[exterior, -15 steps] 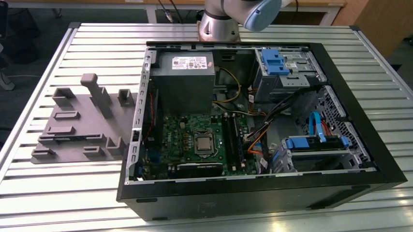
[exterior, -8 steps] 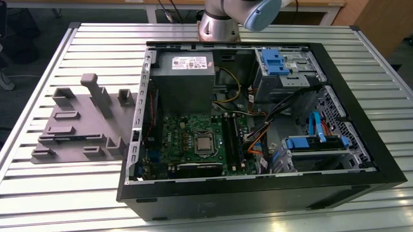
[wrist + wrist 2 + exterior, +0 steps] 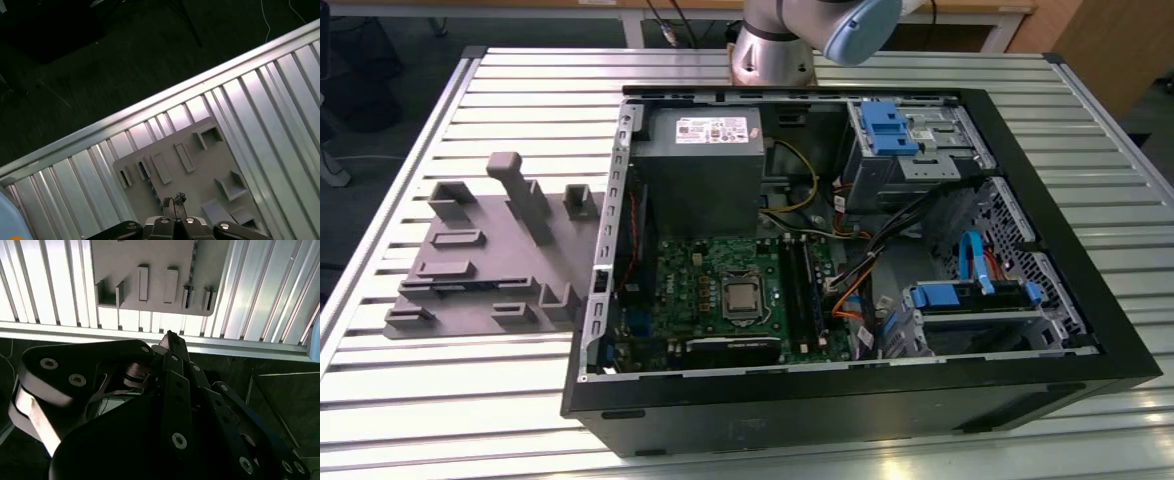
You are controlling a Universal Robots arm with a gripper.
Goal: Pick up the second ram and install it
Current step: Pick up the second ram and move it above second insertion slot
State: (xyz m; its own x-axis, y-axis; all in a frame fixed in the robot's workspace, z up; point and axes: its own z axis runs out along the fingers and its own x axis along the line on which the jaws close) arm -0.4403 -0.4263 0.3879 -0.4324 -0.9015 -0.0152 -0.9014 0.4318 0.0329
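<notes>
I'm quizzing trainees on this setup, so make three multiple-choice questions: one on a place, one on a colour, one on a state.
1. Where is the grey plastic holder plate? A inside the black computer case; B on the slatted metal table beside the case; C on a shelf.
2. Colour of the plastic drive latches? A red; B blue; C yellow.
3. The case is: A closed; B standing upright; C open, green motherboard exposed.
Answers: B, it rests on the slats; B, they show blue; C, no panel covers the board.
</notes>
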